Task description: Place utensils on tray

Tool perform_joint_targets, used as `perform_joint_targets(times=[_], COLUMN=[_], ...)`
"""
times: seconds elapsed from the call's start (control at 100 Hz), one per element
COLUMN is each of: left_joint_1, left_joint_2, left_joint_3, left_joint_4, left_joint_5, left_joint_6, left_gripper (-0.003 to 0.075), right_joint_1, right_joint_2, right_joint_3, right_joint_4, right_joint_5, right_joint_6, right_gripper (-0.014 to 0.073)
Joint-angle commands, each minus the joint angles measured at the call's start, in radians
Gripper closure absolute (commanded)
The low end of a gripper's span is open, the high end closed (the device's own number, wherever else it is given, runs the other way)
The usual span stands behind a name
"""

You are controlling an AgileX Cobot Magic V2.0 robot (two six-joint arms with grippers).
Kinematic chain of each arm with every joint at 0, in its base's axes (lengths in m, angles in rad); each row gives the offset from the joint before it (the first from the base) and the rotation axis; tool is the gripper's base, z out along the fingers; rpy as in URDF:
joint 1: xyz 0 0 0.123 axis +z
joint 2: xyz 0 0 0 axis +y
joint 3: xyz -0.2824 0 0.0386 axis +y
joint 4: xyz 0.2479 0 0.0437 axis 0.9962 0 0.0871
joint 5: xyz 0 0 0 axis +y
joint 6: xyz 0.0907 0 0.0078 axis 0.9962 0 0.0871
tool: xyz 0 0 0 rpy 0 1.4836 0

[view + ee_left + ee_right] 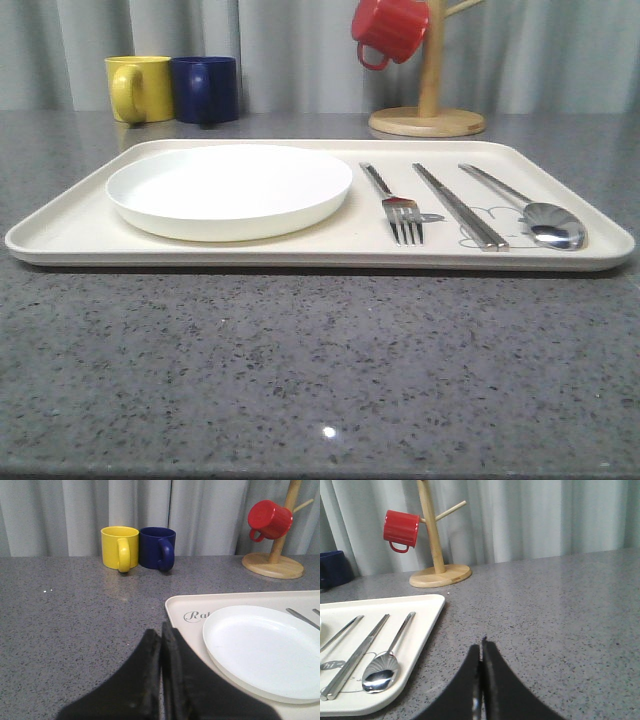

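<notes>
The cream tray (pixel 70 228) lies across the grey table. On its right half lie three silver utensils side by side: a fork (pixel 398 208), a pair of chopsticks (pixel 460 206) and a spoon (pixel 535 213). The right wrist view has the spoon (pixel 382 669) and chopsticks (pixel 355 657) on the tray (pixel 422 620). My right gripper (pixel 481 647) is shut and empty over bare table beside the tray's right edge. My left gripper (pixel 161 630) is shut and empty at the tray's (pixel 182 605) left end, near its "Rabbit" script.
A round white plate (pixel 230 188) sits on the tray's left half. At the back stand a yellow mug (pixel 138 88), a dark blue mug (pixel 205 89) and a wooden mug tree (pixel 428 110) holding a red mug (pixel 388 28). Grey curtains hang behind.
</notes>
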Motion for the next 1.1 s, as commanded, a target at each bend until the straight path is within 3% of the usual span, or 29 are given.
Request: perform_joint_targets(times=[0.0,0.39,0.5,0.72,0.93,1.09], left_joint_1=[-0.007,-0.007,-0.007,-0.003,0.045,0.101], left_joint_2=[0.003,0.003,0.003,0.0,-0.044,-0.156], left_joint_3=[-0.029,-0.029,-0.029,0.014,0.082,0.135], left_joint_4=[-0.004,-0.004,-0.004,0.089,0.223,0.231], left_joint_5=[-0.085,-0.085,-0.144,-0.244,-0.245,-0.232], left_joint_6=[-0.003,-0.003,-0.003,-0.003,-0.136,-0.138], left_gripper=[0.0738,0.0738,0.0738,0.0738,0.0738,0.0738], right_joint_1=[-0.001,-0.001,-0.001,-0.001,-0.001,-0.001], right_joint_2=[-0.021,-0.021,-0.021,-0.021,-0.021,-0.021], right_joint_3=[-0.019,-0.019,-0.019,-0.019,-0.019,-0.019], right_joint_4=[-0.007,-0.007,-0.007,-0.007,-0.007,-0.007], right_joint_5=[-0.085,-0.085,-0.085,-0.085,-0.085,-0.085], right_joint_6=[-0.009,-0.009,-0.009,-0.009,-0.009,-0.009], right_gripper=[0.0662,0.0662,0.0662,0.0662,0.0662,0.0662])
